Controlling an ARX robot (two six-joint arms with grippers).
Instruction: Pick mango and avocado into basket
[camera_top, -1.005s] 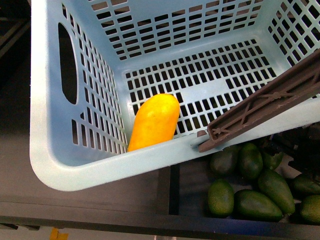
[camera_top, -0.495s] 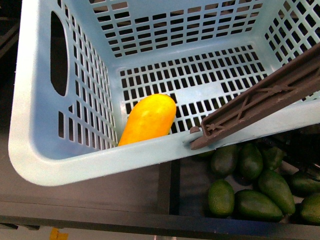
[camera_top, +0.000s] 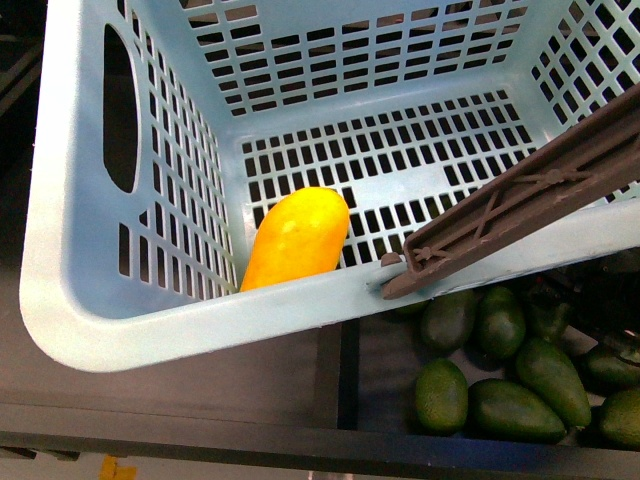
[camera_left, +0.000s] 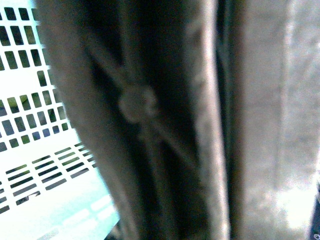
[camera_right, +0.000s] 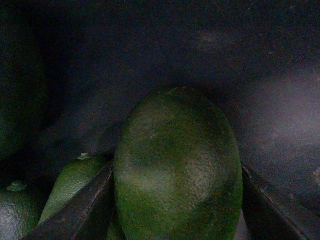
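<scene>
The light teal basket (camera_top: 180, 330) fills the front view, tilted, with its brown handle (camera_top: 520, 200) lying across its right rim. The yellow-orange mango (camera_top: 295, 240) lies inside on the slotted floor, against the near wall. My left gripper is shut on the basket's handle (camera_left: 150, 125), which fills the left wrist view as a brown blur; the fingers cannot be made out there. My right gripper (camera_right: 177, 200) is shut on a dark green pebbly avocado (camera_right: 177, 160), held between its two dark fingers (camera_right: 85, 205) down in a dim bin.
Several more avocados (camera_top: 510, 405) lie in a dark bin below the basket's right corner. Three of them show beside the held one in the right wrist view (camera_right: 70, 182). The basket's lattice wall (camera_left: 30, 150) shows beside the handle. A dark shelf edge (camera_top: 200, 440) runs along the front.
The basket has shifted left and a little nearer the camera, carrying the mango with it. Over the last half second it has barely moved.
</scene>
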